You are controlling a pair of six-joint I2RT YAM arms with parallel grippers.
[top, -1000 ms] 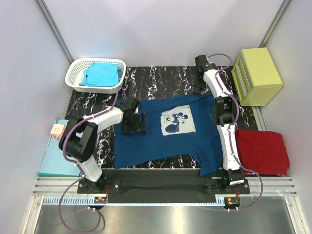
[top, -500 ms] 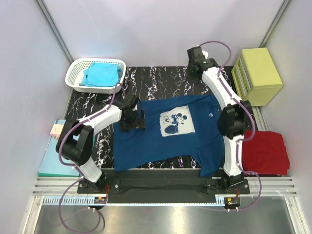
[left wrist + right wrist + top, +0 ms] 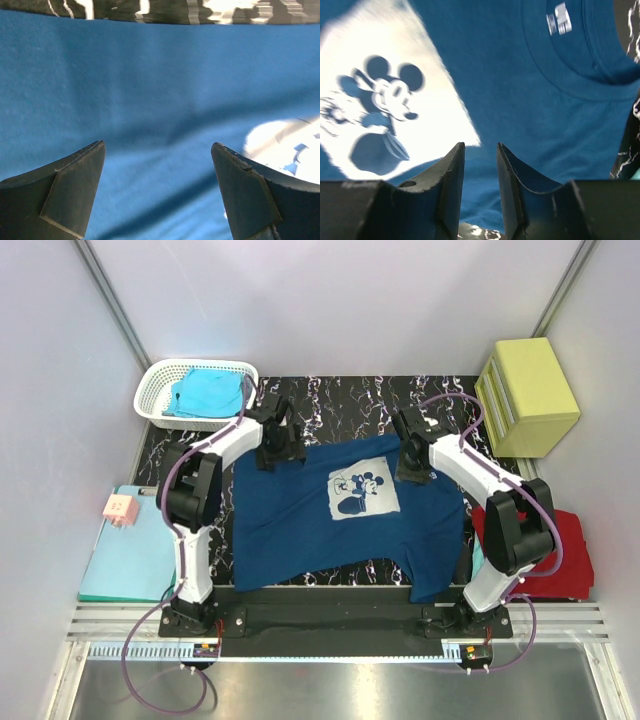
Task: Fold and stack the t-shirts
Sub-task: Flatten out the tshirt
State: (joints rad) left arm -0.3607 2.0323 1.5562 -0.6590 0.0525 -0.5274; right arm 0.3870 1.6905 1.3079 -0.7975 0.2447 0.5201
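Navy tee (image 3: 320,535) flat on surface (image 3: 340,400), print (image 3: 385,95) up. Not folded yet.
Step, my guess: getting hold of far side for first fold.
Left gripper (image 3: 157,147) wide apart, empty, over far left part of tee.
Right gripper (image 3: 480,145): fingers close together, small gap, nothing in it. Sits between print and collar (image 3: 580,85).
Next: both go down, pinch cloth, lift, bring far side over to near side.
Red tee (image 3: 560,560) at right. Turquoise tee (image 3: 205,392) in basket (image 3: 148,398).
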